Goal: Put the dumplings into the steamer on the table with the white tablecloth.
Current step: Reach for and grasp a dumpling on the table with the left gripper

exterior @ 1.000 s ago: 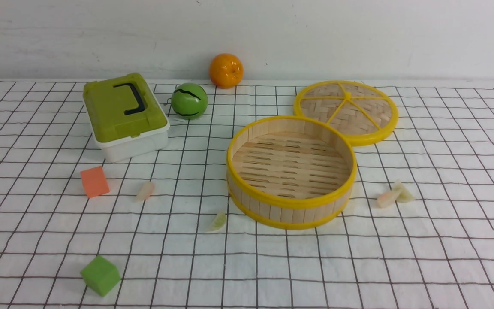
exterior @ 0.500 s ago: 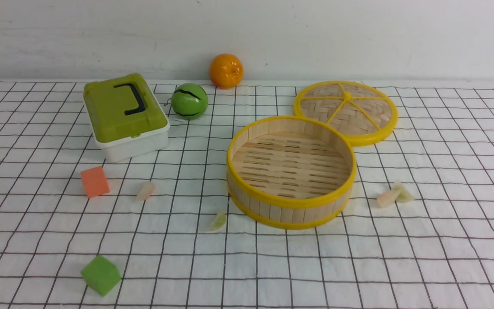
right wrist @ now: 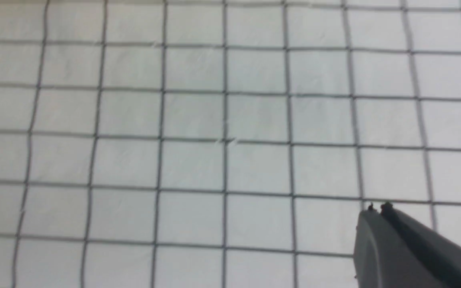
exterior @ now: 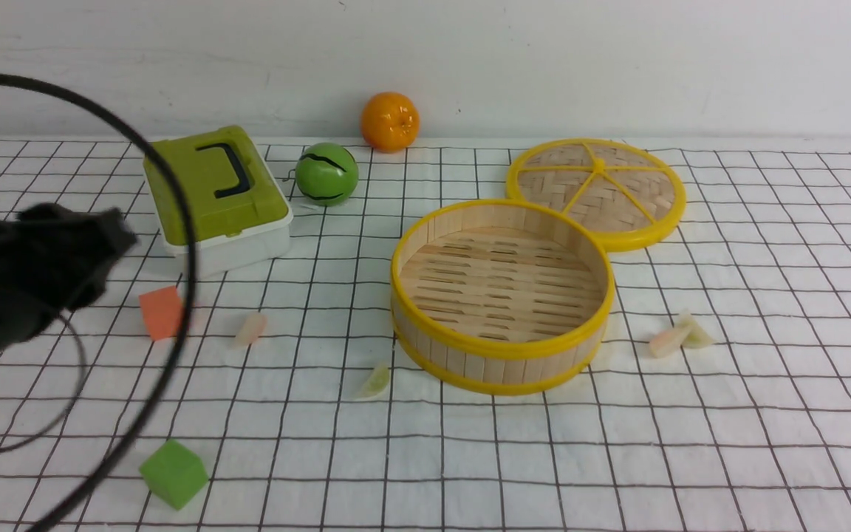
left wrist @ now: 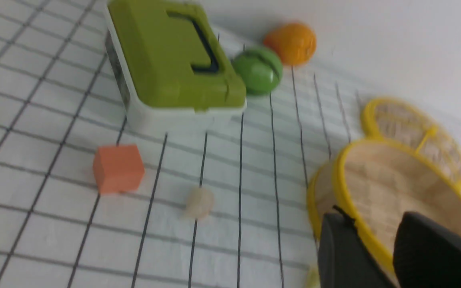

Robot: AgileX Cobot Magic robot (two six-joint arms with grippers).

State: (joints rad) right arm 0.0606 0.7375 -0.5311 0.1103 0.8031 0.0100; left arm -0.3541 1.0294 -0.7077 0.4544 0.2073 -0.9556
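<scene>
Pink-tinted translucent crescent toy dumpling (exterior: 250, 329): on white black-gridded tablecloth (exterior: 728, 458), between orange foam cube (exterior: 162, 312) and round yellow-rimmed bamboo steamer (exterior: 501, 353), long axis near-left to far-right; lies right of black left gripper (left wrist: 374, 230), jaws partly apart, empty; right gripper (right wrist: 376, 210) pinched closed over bare cloth.

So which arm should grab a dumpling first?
Probably left: the left fingers stand open with the pink dumpling in view. The right fingers are shut, seeing only tablecloth.
</scene>
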